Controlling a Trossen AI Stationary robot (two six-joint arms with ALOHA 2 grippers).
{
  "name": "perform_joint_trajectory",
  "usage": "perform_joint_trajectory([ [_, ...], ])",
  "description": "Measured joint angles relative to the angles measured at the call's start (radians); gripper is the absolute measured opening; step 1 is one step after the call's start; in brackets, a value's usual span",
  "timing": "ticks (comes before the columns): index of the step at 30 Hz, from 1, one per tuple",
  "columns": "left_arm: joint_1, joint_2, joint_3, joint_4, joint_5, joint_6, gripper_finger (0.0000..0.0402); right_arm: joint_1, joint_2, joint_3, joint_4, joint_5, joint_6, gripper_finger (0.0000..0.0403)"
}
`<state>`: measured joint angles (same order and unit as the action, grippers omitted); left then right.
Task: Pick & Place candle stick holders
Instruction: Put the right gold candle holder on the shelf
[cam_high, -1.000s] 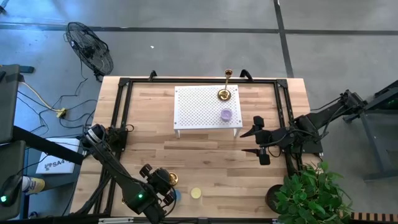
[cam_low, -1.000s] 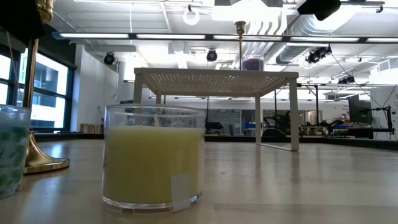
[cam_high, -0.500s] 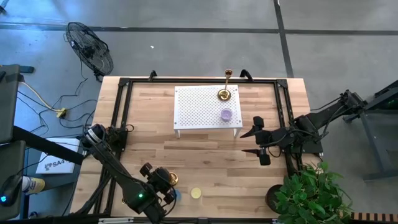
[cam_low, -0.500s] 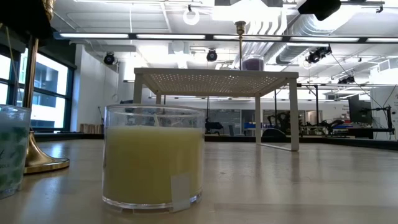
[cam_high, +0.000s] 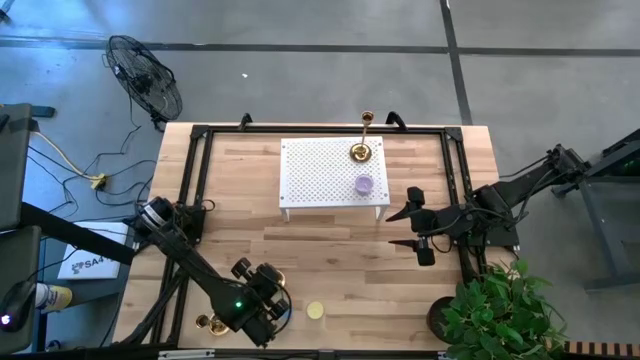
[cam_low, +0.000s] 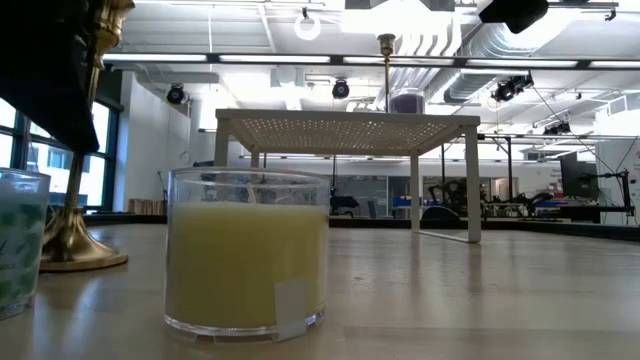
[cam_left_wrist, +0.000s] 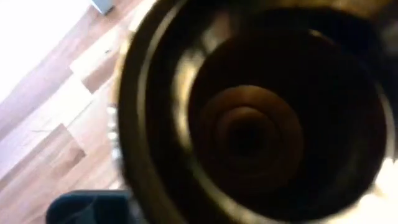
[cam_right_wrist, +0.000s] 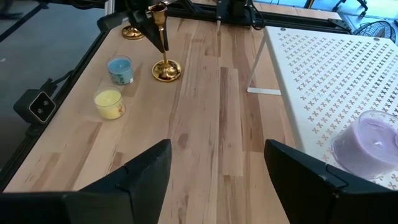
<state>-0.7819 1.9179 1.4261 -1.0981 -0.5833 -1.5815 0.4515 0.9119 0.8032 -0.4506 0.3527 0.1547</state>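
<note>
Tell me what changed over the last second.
The left gripper shut its fingers on the stem of the tall candle stick holder and tipped it; in the low view it now leans instead of standing upright. The left arm shifted slightly. The right gripper stays open beside the white stand. The yellow candle and purple candle have not moved.

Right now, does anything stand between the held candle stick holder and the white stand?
Nothing visible: bare wood lies between the candle stick holder and the white stand. The yellow candle sits off that line.
</note>
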Motion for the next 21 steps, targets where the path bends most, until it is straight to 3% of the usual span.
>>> perform_joint_trajectory([
  [10,0.003,-0.002,0.048,-0.024,-0.004,0.036,0.0009,0.000,0.000,0.000,0.001,0.004,-0.002,0.0252],
  [16,0.003,-0.002,0.212,-0.179,-0.036,0.093,0.0009,0.000,0.000,0.000,0.013,0.005,-0.005,0.0252],
  [21,0.003,-0.003,0.399,-0.347,-0.128,0.126,0.0009,0.000,0.000,0.000,0.042,-0.009,-0.006,0.0252],
])
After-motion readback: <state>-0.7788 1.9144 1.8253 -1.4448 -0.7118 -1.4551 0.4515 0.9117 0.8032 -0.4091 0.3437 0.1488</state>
